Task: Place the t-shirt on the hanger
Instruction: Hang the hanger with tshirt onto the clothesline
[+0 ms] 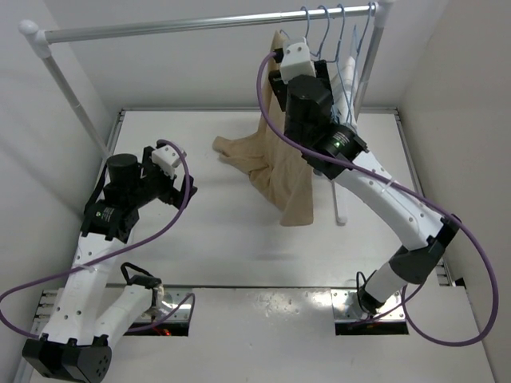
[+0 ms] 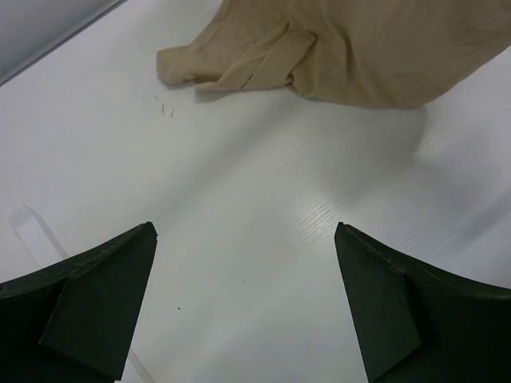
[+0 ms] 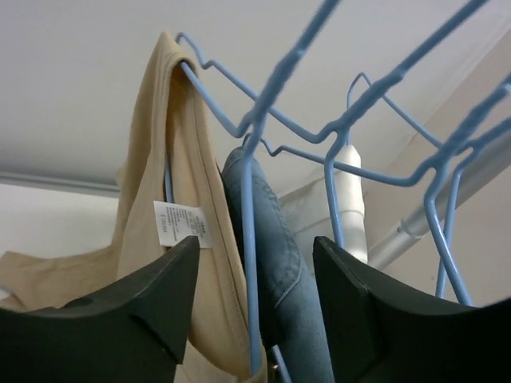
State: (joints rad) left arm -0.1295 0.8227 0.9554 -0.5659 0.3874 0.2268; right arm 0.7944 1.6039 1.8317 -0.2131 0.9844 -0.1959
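white-and-black left arm (image 1: 84, 279): bent at the elbow and sitting low, with its wrist leaning in toward the middle.
black two-finger left gripper (image 2: 245, 233): points sideways and slightly down, with its two fingers wide apart.
white-and-black right arm (image 1: 383, 191): stretched long, reaching far forward and up high, with its elbow out to the right.
black two-finger right gripper (image 3: 255, 243): held about level, with its two fingers wide apart.
small white wrist cameras (image 1: 294, 54): one sits on top of each wrist.
thin purple cables (image 1: 190, 185): one loops loosely beside each arm.

White table (image 1: 239, 247), scuffed, tan t-shirt (image 1: 291, 191) with its lower part crumpled on it
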